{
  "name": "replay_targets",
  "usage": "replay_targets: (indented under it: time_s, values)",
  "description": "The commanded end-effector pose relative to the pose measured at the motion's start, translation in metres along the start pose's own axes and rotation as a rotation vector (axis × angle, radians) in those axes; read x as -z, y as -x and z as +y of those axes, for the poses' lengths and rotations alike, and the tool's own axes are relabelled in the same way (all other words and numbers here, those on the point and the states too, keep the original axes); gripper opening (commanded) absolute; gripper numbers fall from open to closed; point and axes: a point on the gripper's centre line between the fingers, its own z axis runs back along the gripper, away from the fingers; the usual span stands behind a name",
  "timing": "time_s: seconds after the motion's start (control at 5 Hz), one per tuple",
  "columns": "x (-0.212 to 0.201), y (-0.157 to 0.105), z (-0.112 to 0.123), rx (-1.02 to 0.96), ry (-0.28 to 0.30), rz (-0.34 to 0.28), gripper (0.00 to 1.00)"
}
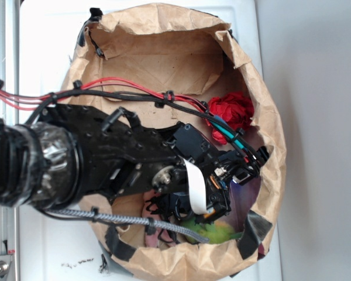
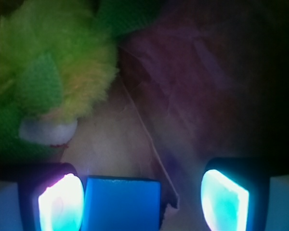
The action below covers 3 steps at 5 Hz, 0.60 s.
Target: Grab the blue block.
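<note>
I count one paper bag point(image 1: 263, 117), one red ruffled ball point(image 1: 231, 111) at its right side, one yellow-green plush toy point(image 2: 48, 77) in the upper left of the wrist view, one blue block point(image 2: 121, 204) at bottom centre, and two glowing fingers point(image 2: 61, 202).

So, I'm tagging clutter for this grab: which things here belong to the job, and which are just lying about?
Part of the job:
- blue block, between the fingers, against the left one
- end effector, open

Lying about:
- yellow-green plush toy
- red ruffled ball
- paper bag holding it all
</note>
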Motion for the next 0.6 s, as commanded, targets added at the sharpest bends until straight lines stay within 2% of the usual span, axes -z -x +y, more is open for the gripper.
replay_targets:
  time_s: [0.0,0.2,0.4]
  values:
    - [-0.010,-0.009,-0.011,0.063,0.017,-0.026,0.00]
    - [-0.016,-0.006,-0.012,0.008,-0.004,0.007,0.00]
    - [-0.021,-0.004,-0.018,0.004,-0.007,0.012,0.00]
